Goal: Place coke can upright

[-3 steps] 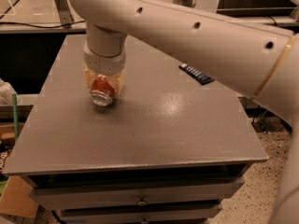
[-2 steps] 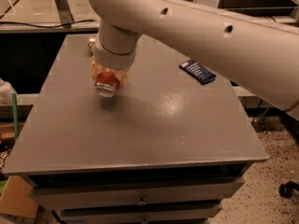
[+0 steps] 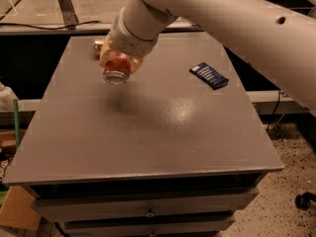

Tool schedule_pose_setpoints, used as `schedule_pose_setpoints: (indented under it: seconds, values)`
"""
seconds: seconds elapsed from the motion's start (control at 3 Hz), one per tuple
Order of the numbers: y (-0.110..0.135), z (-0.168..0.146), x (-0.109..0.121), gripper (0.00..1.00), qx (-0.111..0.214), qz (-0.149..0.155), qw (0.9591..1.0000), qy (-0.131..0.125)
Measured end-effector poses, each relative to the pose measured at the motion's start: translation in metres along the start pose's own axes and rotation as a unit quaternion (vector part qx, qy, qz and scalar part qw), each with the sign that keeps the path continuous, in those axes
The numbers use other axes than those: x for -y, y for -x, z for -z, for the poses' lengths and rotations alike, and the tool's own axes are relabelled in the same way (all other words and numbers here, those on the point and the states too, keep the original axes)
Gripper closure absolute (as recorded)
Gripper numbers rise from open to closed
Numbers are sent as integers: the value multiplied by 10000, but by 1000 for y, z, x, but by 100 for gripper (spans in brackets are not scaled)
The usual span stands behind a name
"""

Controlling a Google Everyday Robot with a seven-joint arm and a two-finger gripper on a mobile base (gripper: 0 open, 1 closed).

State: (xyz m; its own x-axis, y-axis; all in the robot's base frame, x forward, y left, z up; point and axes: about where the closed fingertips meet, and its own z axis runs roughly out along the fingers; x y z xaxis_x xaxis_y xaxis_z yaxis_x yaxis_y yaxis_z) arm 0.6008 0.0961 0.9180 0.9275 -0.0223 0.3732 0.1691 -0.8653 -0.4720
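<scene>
The pincer (image 3: 118, 59), clenched on the coke can (image 3: 117, 72), has lifted it off the tabletop (image 3: 173, 132); still tilted, it needs righting before lowering.

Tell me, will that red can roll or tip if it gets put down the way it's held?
Probably it would roll: the coke can hangs tilted in the gripper above the table, silver end towards the camera, and its body is round. Its thin-looking metal may dent under a hard squeeze. Its smooth surface could slip.
</scene>
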Motion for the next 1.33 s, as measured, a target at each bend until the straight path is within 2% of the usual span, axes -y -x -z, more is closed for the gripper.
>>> schedule_pose_setpoints:
  seconds: [0.33,0.67,1.0,1.33]
  values:
    - [-5,7,3,100,-35,547,9973,-496]
    - [1,10,5,100,-217,1035,9896,-971]
    - [12,15,3,100,-652,1486,9767,-1408]
    - [6,24,-2,100,-952,1729,9700,-1421]
